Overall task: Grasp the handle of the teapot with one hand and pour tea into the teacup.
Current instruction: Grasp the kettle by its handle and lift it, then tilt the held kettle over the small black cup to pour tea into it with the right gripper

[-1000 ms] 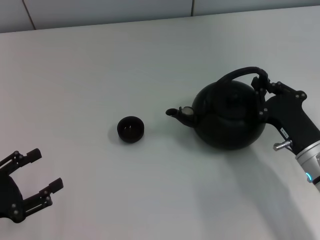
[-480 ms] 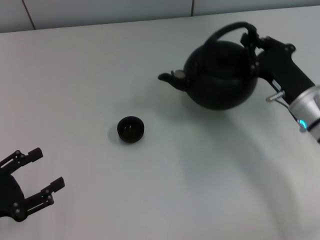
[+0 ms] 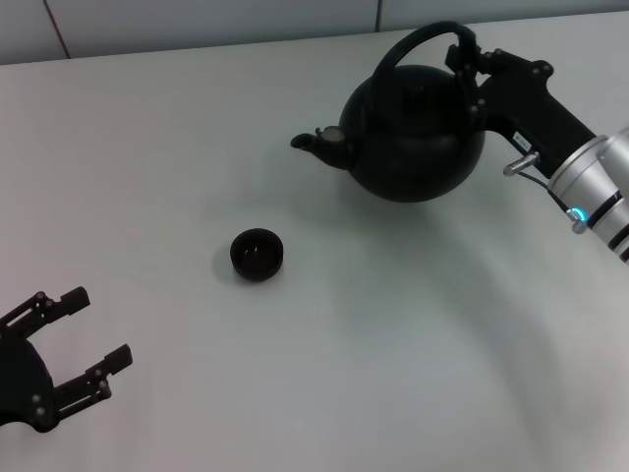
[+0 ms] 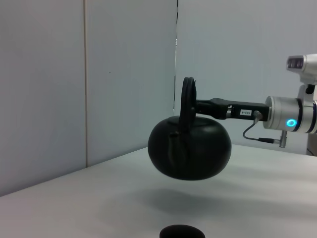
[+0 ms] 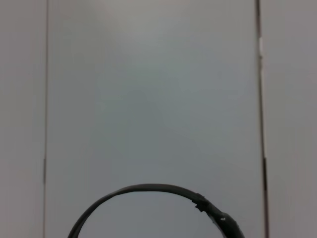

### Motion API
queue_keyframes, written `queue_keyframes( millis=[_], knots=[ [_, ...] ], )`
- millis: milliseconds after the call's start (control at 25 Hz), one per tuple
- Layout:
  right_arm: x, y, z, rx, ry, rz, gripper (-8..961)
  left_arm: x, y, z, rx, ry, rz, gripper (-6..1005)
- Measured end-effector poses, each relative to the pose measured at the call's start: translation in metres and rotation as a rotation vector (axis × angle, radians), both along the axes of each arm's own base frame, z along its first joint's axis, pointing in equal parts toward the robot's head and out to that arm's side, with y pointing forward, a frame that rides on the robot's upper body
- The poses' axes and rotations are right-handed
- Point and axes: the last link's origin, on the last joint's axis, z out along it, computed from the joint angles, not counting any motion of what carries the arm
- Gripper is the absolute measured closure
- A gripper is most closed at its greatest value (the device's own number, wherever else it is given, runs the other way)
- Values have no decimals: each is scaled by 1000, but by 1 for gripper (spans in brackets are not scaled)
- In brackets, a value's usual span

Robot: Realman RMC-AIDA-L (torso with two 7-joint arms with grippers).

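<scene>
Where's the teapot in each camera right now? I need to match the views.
Head view: the teapot is upper right, held off the table by the right gripper on the handle, spout toward the teacup.
Left wrist view: teapot centre, airborne, teacup rim below.
Right wrist view: only the handle's arch shows.
Shared landmark: the handle.

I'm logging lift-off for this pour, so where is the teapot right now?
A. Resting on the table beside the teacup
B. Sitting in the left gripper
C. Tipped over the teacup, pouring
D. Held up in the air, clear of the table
D. The left wrist view shows the teapot hanging above the table over its shadow, its handle held by the right gripper, off to one side of the teacup.
</scene>
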Motion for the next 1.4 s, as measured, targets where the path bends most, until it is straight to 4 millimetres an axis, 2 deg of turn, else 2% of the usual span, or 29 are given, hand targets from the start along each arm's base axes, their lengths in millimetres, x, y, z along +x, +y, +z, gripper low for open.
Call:
queue_keyframes(
  millis=[520, 840, 1400],
  knots=[
    [-30, 23, -12, -158, -44, 99, 865, 1, -2, -2, 1, -10, -2, 198],
    [-31, 25, -11, -166, -80, 117, 864, 1, -1, -3, 6, -16, 3, 198],
    [-41, 37, -1, -191, -290, 255, 864, 3, 3, -3, 9, -16, -7, 199]
  ],
)
